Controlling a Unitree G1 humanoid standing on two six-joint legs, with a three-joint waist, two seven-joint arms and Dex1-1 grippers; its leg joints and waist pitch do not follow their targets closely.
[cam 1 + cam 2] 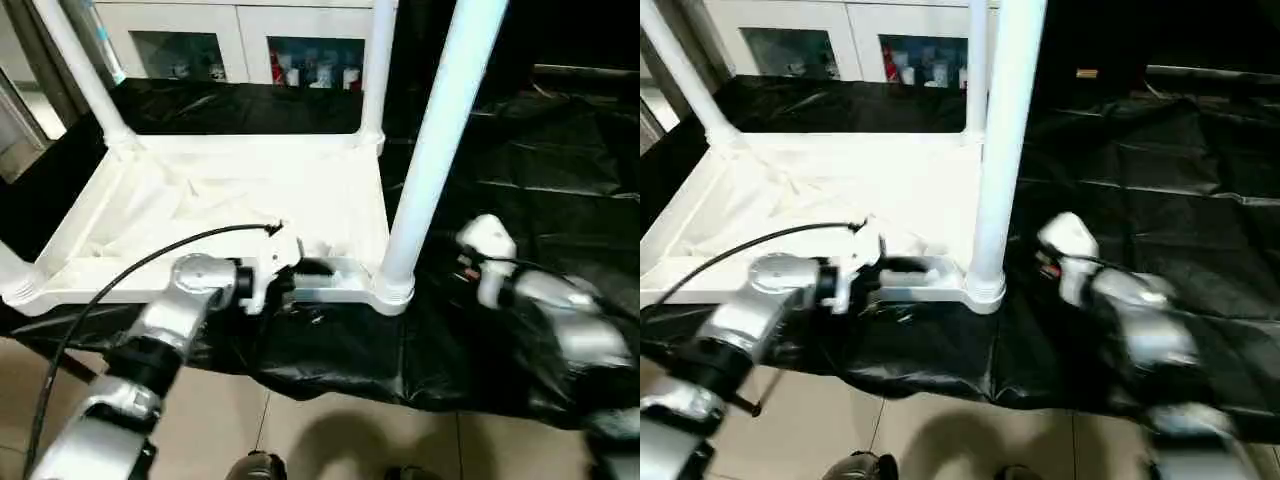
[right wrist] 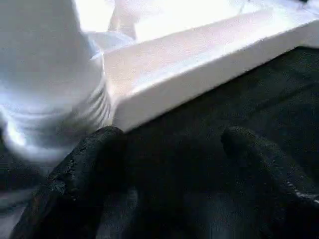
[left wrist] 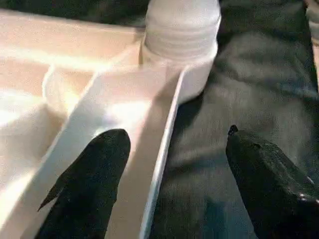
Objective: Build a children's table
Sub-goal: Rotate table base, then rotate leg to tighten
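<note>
Both grippers gape empty, left gripper [image 3: 172,164] straddling near rim of upturned table [image 1: 230,190], right gripper [image 2: 174,149] beside near-right leg [image 1: 435,150]; a careless nudge could unseat that leg.

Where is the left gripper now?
Head views: left gripper at the upturned table top's near rim, left of the near-right leg.
</note>
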